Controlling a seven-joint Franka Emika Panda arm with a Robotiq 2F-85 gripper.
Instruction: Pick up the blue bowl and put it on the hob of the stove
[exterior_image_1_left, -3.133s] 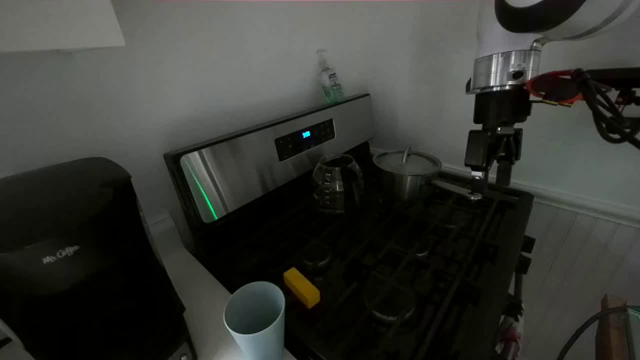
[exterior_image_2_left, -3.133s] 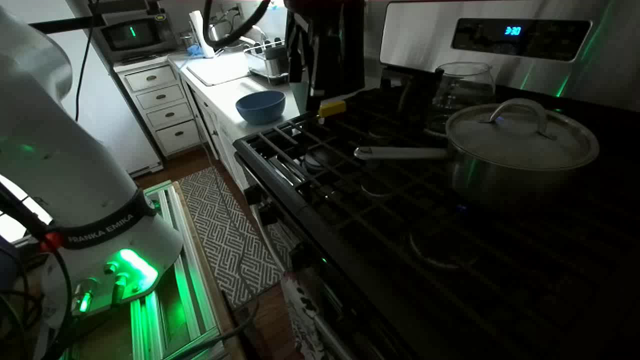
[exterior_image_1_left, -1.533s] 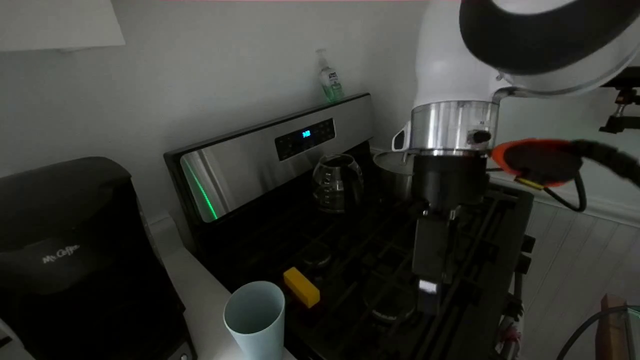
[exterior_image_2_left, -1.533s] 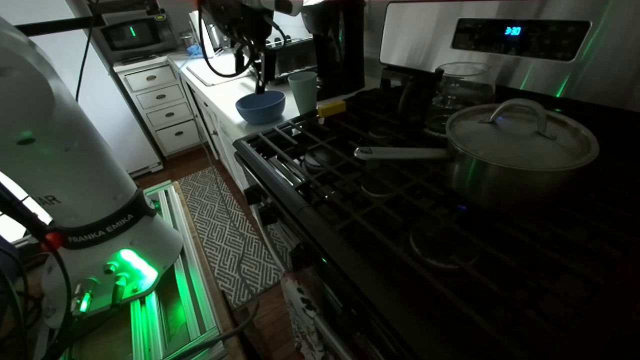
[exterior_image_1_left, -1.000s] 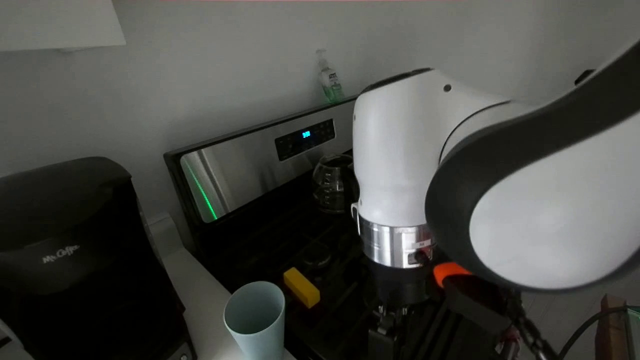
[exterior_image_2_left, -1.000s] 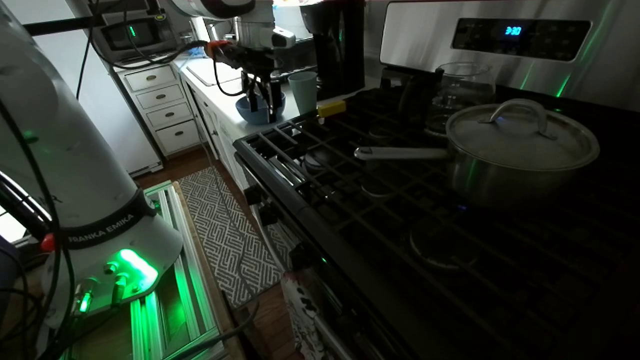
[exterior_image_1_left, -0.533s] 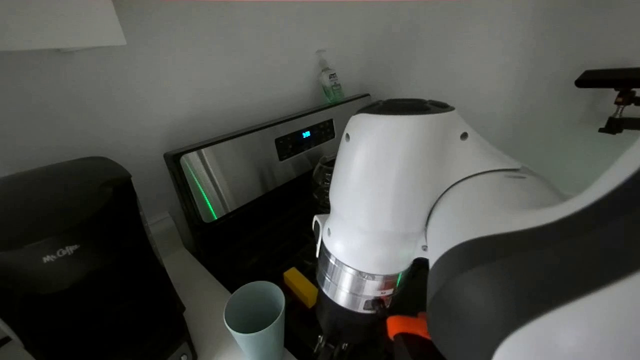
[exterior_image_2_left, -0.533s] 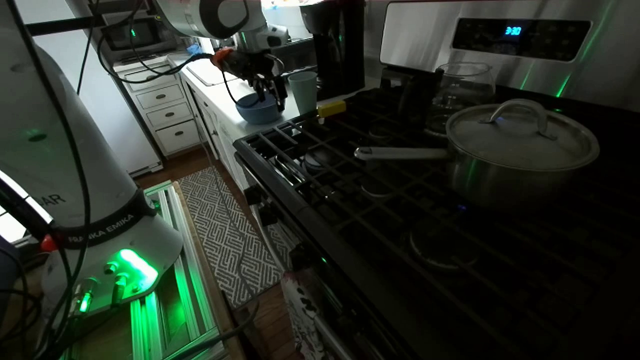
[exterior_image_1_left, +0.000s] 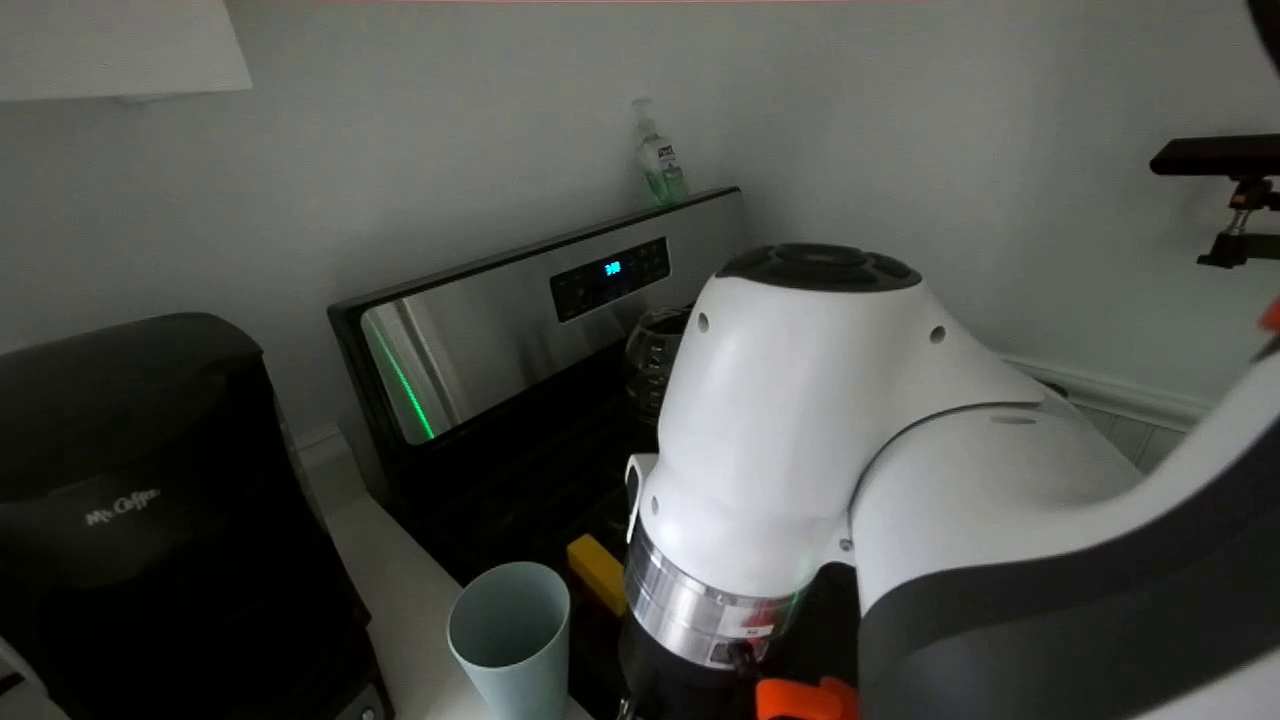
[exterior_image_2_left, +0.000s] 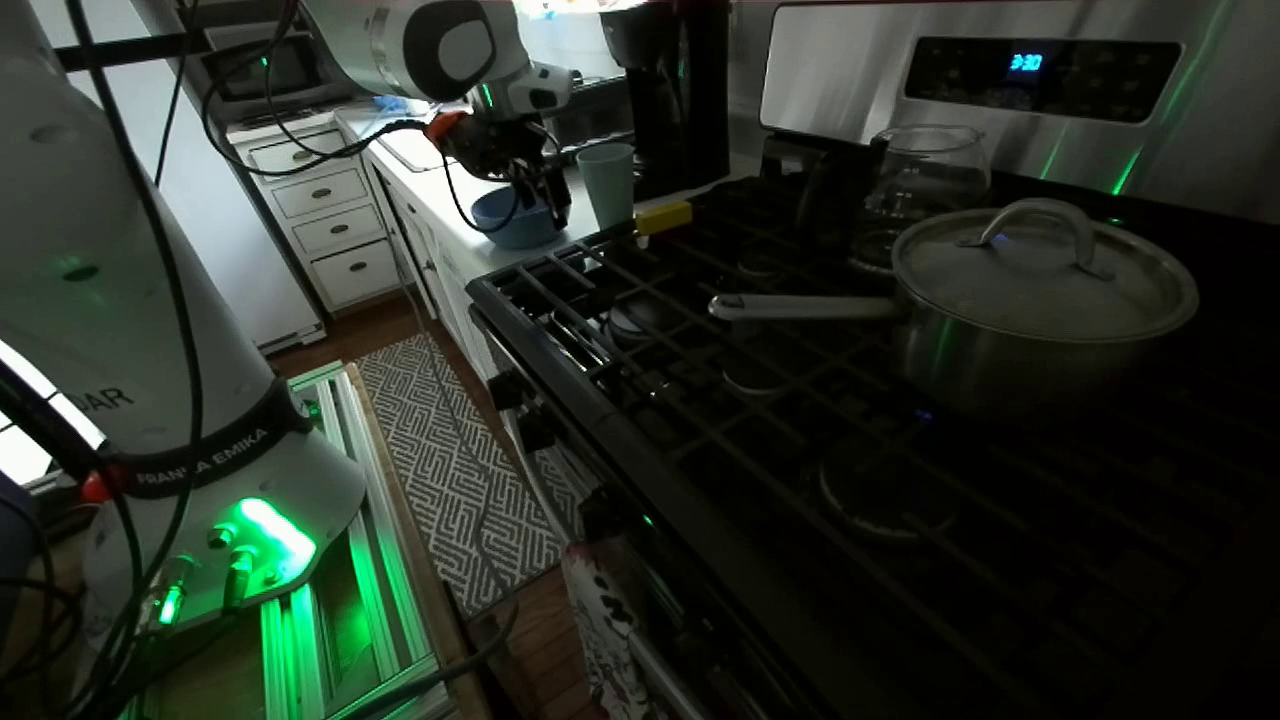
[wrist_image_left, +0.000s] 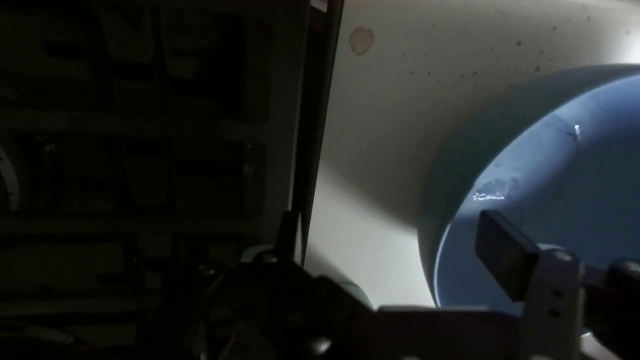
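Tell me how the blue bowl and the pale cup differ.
The blue bowl is wide and shallow; the pale cup is narrow and tall. The bowl is a stronger blue, the cup a washed-out blue-green. Both stand upright, open side up, on the light counter.

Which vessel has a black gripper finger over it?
The wide light blue bowl: one finger hangs over its inside; over the pale teal cup, clear glass carafe and silver steel pot, none.

Both exterior views share the black, iron-grated cooktop (exterior_image_2_left: 715, 430) and stainless-steel back panel (exterior_image_1_left: 510, 345), looking obliquely down from opposite ends; the wrist view looks steeply down, close above the light-blue round bowl (wrist_image_left: 575, 200).
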